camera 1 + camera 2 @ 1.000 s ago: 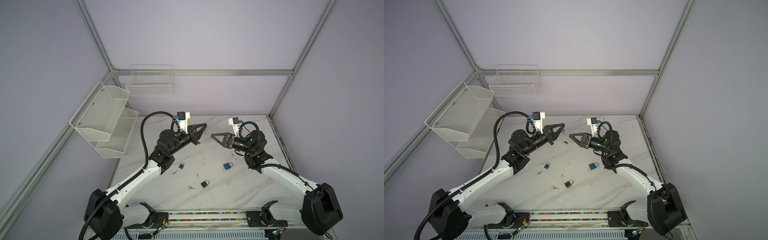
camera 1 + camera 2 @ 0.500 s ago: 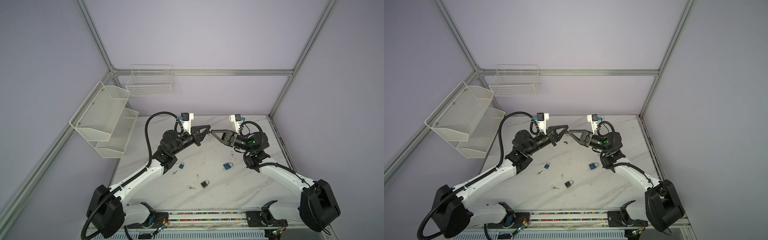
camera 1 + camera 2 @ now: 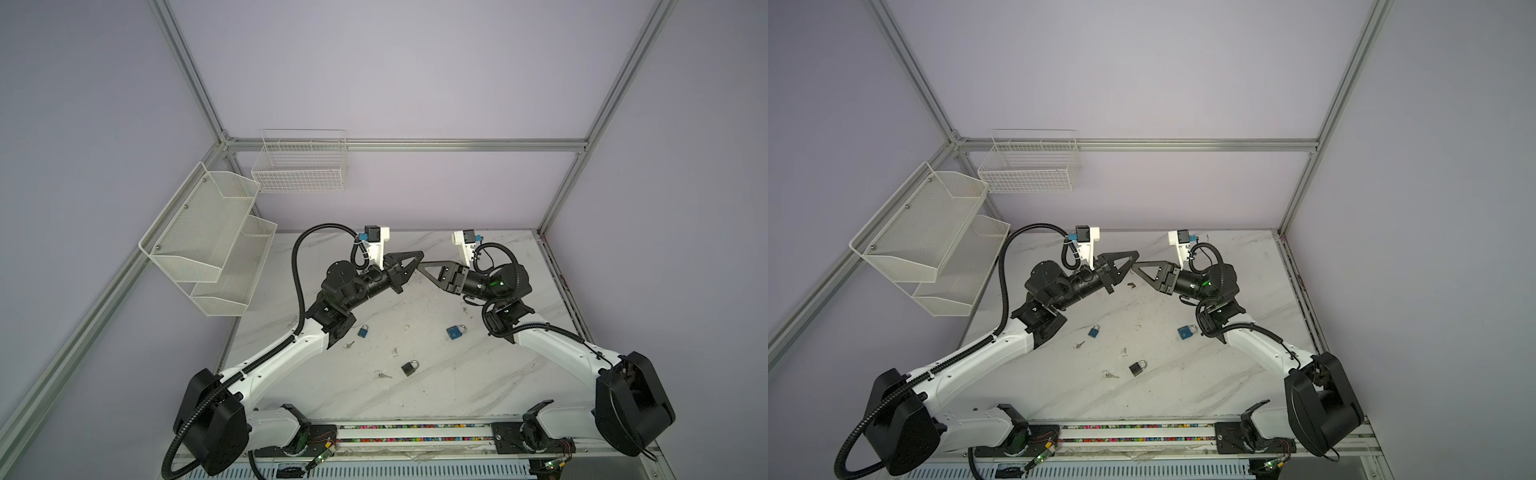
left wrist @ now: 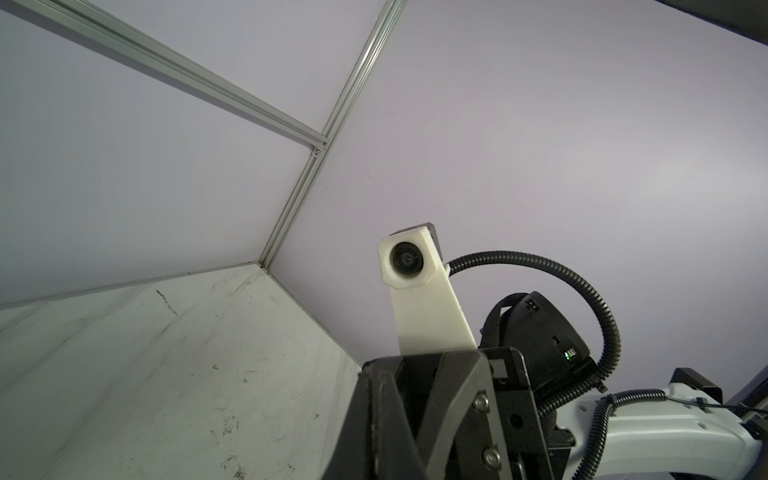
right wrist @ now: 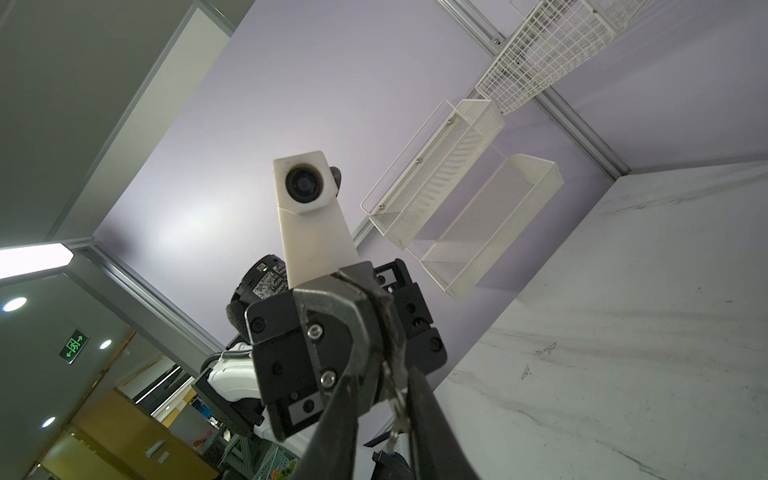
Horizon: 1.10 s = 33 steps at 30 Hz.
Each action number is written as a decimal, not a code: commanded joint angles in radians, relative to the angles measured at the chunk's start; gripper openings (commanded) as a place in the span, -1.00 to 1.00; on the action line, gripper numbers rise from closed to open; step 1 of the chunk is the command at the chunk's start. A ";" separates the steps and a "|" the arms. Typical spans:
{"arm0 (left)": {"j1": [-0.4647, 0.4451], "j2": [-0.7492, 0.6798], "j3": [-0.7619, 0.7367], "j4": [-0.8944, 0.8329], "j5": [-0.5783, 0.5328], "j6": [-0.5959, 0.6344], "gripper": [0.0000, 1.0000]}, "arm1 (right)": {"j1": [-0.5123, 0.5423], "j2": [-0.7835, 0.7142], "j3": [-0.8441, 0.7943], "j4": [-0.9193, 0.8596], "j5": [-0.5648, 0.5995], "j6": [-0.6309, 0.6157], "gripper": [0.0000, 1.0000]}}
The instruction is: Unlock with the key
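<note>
Both arms are raised over the table's middle with their tips meeting. My left gripper (image 3: 420,253) (image 3: 1136,254) is shut on a thin silver key (image 5: 395,401), which sticks out of its tip. My right gripper (image 3: 419,266) (image 3: 1134,266) (image 5: 386,386) faces it with the jaws narrowly open. The key lies between its fingers (image 5: 428,432), against one of them, with a gap to the other. On the table lie two blue padlocks (image 3: 363,331) (image 3: 456,332) and a black padlock (image 3: 409,368). No lock is held.
Two loose keys (image 3: 348,345) (image 3: 382,375) lie on the marble table (image 3: 478,386) near the padlocks. A small brass piece (image 3: 1131,285) lies under the grippers. White mesh shelves (image 3: 208,249) and a wire basket (image 3: 299,170) hang on the left and back walls.
The two grippers have closed the gap between them until their tips meet. The right gripper's jaws have narrowed around the key. The left gripper has stayed shut.
</note>
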 commanded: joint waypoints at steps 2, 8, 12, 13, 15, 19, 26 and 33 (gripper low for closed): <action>-0.006 -0.005 0.038 0.056 -0.002 -0.006 -1.00 | 0.007 0.004 0.020 0.057 -0.005 0.005 -0.54; -0.007 -0.002 0.039 0.065 -0.010 -0.010 -1.00 | 0.006 -0.004 0.019 0.009 0.000 -0.027 -0.58; -0.008 0.003 0.043 0.067 -0.004 -0.015 -1.00 | 0.007 -0.004 0.025 -0.018 0.002 -0.046 -0.58; -0.012 0.004 0.043 0.066 -0.004 -0.015 -1.00 | 0.006 -0.005 0.025 -0.018 0.001 -0.047 -0.59; -0.011 0.004 0.042 0.067 -0.004 -0.015 -1.00 | 0.006 -0.005 0.030 -0.033 0.003 -0.057 -0.60; -0.012 0.003 0.039 0.068 -0.012 -0.016 -1.00 | 0.007 -0.007 0.033 -0.057 0.000 -0.072 -0.69; -0.013 0.009 0.041 0.067 -0.016 -0.016 -1.00 | 0.006 -0.013 0.040 -0.074 0.005 -0.081 -0.85; -0.012 -0.002 0.036 0.051 -0.042 -0.006 -1.00 | 0.005 -0.042 0.050 -0.155 0.032 -0.115 -1.00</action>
